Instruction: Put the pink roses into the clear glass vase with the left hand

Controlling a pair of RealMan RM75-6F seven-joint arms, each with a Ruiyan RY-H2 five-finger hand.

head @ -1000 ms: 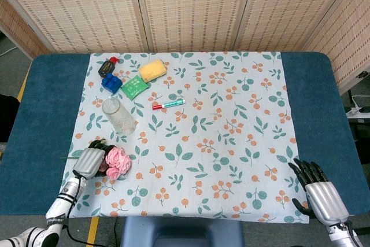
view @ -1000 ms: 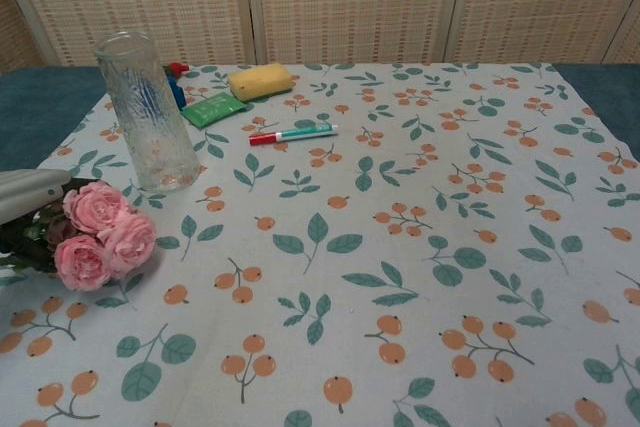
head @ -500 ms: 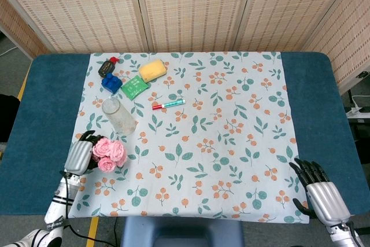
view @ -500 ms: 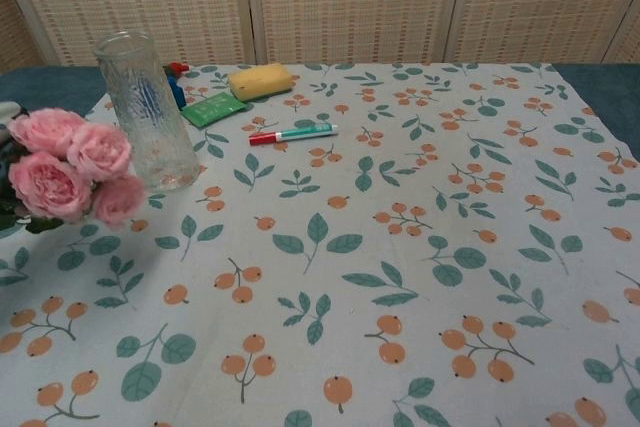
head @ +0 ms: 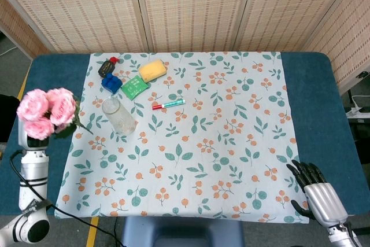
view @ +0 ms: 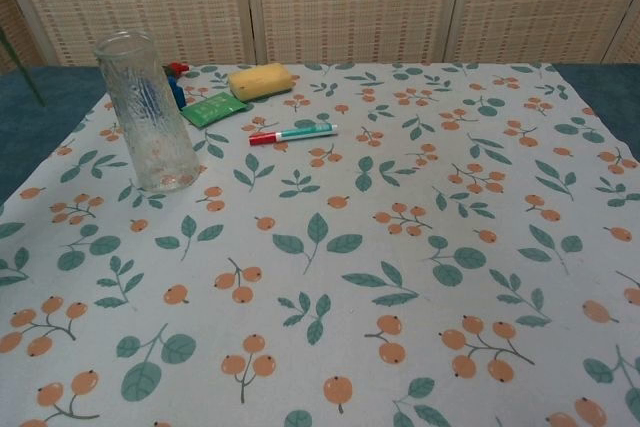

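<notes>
The bunch of pink roses (head: 46,113) is lifted high off the table at the left, over the blue table edge, blooms facing the head camera. My left hand (head: 25,138) holds it from below and is mostly hidden behind the flowers; only the wrist and forearm show. The clear glass vase (head: 118,115) (view: 148,112) stands upright and empty on the floral cloth, right of the roses. In the chest view the roses are out of frame except for a thin green stem (view: 20,69) at the left edge. My right hand (head: 318,192) rests open at the near right corner.
Behind the vase lie a blue brick (head: 111,82), a green packet (head: 134,87), a yellow sponge (head: 152,70) and a black item with a red cap (head: 107,66). A red-and-teal pen (head: 168,104) lies right of the vase. The floral cloth (head: 231,143) covers the table's middle.
My left hand has raised the roses from the cloth, up and to the left, out of the chest view. The right hand has stayed put.
</notes>
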